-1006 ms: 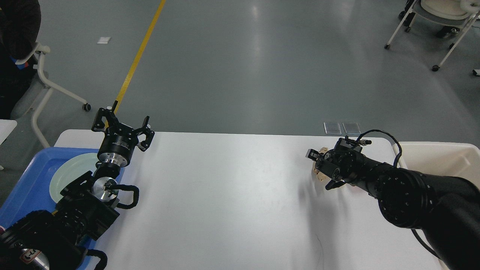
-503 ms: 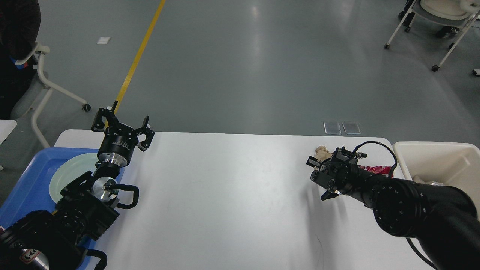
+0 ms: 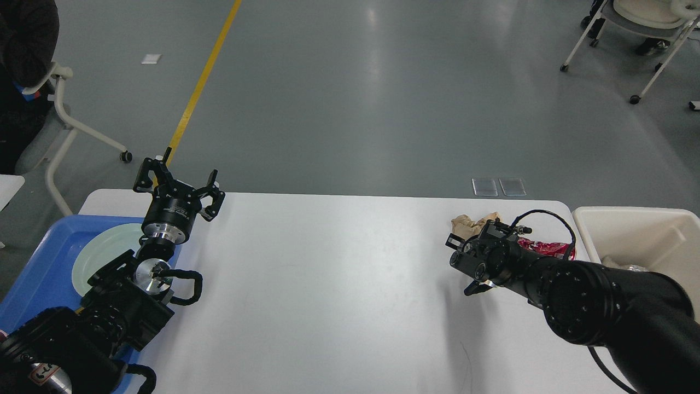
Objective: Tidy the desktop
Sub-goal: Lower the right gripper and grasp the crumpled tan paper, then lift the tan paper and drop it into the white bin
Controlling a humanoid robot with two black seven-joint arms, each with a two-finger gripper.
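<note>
Crumpled tan paper (image 3: 471, 222) lies on smooth white desktop (image 3: 328, 284); left claw (image 3: 178, 183) spread empty, right claw (image 3: 462, 262) unreadable.

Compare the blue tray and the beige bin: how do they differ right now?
The blue tray sits at the desktop's left end, partly under the left arm; the beige bin stands at its right end, beside the right arm. The blue tray is shallow with a low rim, the beige bin deeper with tall walls. The blue tray holds a pale green plate; the beige bin shows only a small greyish item near its bottom. Both are open-topped and cut off by the frame.
</note>
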